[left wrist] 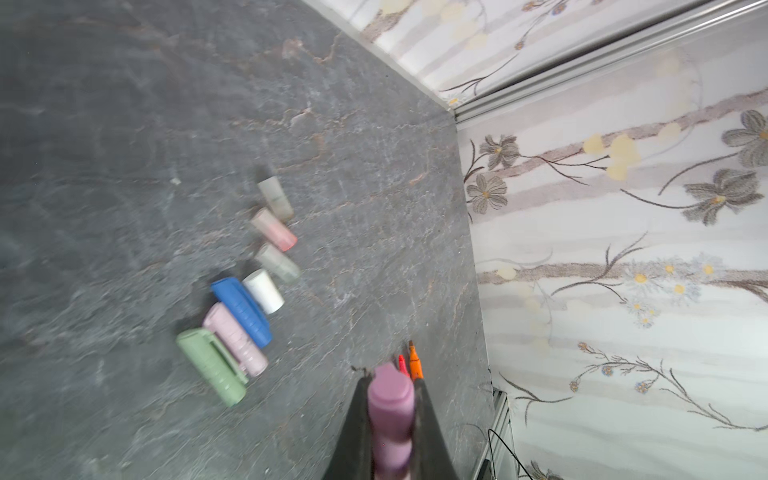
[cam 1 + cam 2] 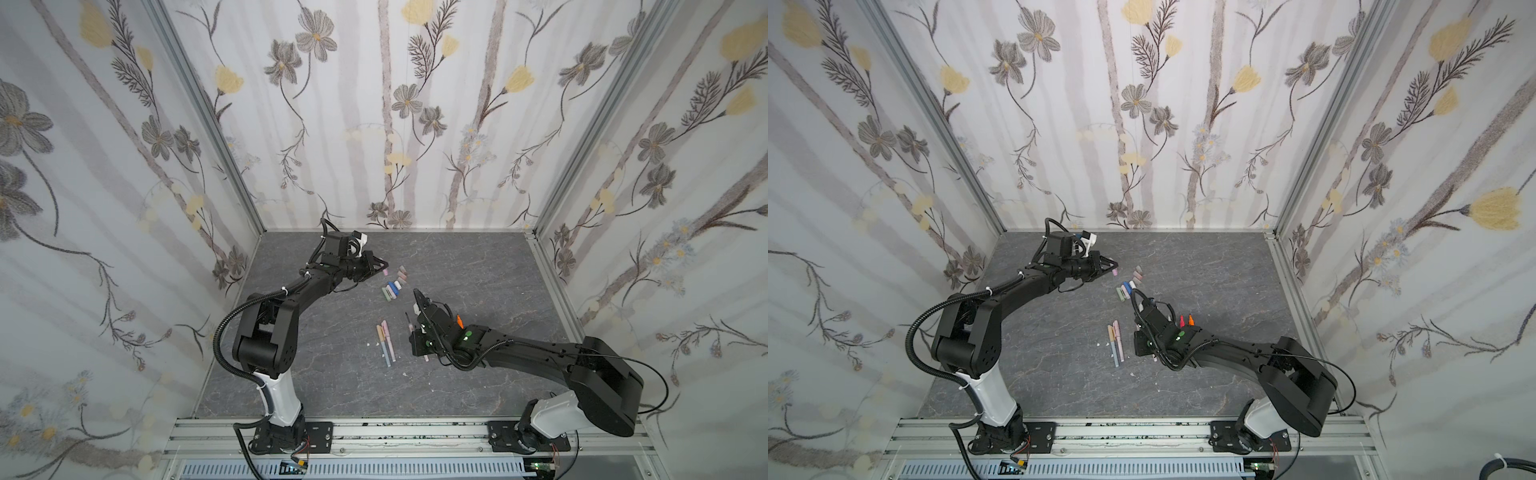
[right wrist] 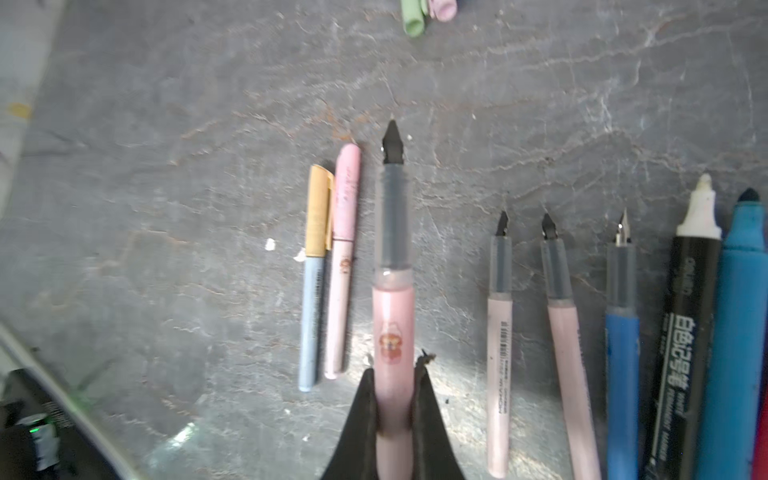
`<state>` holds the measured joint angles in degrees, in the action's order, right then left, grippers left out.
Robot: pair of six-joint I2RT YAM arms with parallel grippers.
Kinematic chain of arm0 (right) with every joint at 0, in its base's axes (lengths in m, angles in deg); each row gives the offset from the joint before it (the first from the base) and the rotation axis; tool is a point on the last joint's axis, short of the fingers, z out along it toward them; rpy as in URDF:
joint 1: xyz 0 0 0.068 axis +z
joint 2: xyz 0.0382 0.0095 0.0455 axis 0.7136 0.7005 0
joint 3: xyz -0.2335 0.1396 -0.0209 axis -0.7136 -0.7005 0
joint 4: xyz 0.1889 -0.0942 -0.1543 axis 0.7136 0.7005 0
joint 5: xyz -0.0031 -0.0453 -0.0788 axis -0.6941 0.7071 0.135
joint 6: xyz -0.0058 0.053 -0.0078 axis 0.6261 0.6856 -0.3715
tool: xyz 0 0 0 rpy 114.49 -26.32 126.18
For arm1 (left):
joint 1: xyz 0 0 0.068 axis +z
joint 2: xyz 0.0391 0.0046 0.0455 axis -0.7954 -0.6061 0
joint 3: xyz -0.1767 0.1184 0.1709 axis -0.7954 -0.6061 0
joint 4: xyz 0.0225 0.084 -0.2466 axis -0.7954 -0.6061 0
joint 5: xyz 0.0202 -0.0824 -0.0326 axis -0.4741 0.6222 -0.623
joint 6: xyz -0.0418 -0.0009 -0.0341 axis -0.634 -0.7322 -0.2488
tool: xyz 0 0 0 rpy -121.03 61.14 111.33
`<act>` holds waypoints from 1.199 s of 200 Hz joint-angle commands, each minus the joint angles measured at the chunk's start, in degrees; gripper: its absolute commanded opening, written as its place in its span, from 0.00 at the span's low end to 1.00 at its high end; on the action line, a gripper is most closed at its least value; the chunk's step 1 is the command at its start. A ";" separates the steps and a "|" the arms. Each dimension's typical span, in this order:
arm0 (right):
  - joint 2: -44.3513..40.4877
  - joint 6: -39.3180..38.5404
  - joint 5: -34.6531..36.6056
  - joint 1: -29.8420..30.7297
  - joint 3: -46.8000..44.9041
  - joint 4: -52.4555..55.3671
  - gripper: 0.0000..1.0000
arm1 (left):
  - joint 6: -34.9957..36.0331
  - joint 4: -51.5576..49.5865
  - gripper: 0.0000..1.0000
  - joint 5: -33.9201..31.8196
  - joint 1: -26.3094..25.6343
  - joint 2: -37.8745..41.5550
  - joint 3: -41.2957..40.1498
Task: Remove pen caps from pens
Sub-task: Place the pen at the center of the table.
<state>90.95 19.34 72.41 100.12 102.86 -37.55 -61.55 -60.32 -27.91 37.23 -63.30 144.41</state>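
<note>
1. Table [image 2: 332,374]: dark grey stone-look top with pale veins, and a few white specks [image 2: 369,345] near the capped pens. Walls [image 2: 374,124] on three sides have pale paper with grey and yellow flowers, and aluminium posts stand in the corners. The front rail [image 2: 374,432] carries both arm bases
2. Caps: eight seen. Seven loose caps [image 1: 242,311] sit clustered mid-table between the two gripper tips: three translucent (grey, pink, grey-green), plus one each in white, blue, lilac and green
3. Left gripper [image 1: 390,382]: jaws pinch the eighth, a mauve held cap [image 1: 390,411], just beside the cluster on the left arm's side
4. Right gripper [image 3: 395,365]: jaws pinch the held pen [image 3: 392,307] by its pink barrel. The grey section and black nib are bare and stick out past the fingertips
5. Pens: ten seen
   - Two capped, side by side: tan-cap pen [image 3: 318,216] with a blue-grey barrel, and pink capped pen [image 3: 345,232]
   - One held
   - Five uncapped in a row beneath the right arm: pale pen [image 3: 498,353], pink pen [image 3: 569,357], blue pen [image 3: 621,361], black marker [image 3: 690,324] with a white tip, blue marker [image 3: 742,324]
   - Red marker [image 2: 1182,321] and orange marker [image 2: 1191,319]: only the tips show past the arm in a top view
6. Writing
   - Black marker: white print along the barrel, Chinese characters plus small Latin text, too blurred to read
   - Pale pen: barcode and a line of fine print, unreadable
   - Held pen: small red-brown cartoon figure
   - No brand legible
</note>
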 commanded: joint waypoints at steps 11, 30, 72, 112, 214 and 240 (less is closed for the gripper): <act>4.62 2.52 6.02 1.25 3.18 5.94 0.00 | 2.84 0.75 0.00 0.83 2.42 2.50 -5.58; 7.29 2.94 6.78 1.49 3.68 5.93 0.00 | 2.84 1.82 0.00 1.11 3.33 3.75 -8.82; 10.35 2.79 8.94 1.71 4.74 7.00 0.02 | 1.87 4.63 0.00 1.50 4.21 5.39 -13.47; 11.52 2.77 9.50 2.20 5.39 7.29 0.11 | 2.22 4.82 0.00 1.76 4.65 6.31 -15.15; 11.58 2.30 12.86 3.15 7.95 10.69 0.21 | 2.87 5.44 0.00 1.91 5.09 6.36 -17.09; 9.17 1.13 14.35 3.15 7.99 10.40 0.23 | 2.93 6.80 0.00 1.48 5.12 4.73 -18.48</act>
<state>102.49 21.33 83.90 103.29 110.38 -27.92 -59.30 -55.91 -26.64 42.30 -57.35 126.94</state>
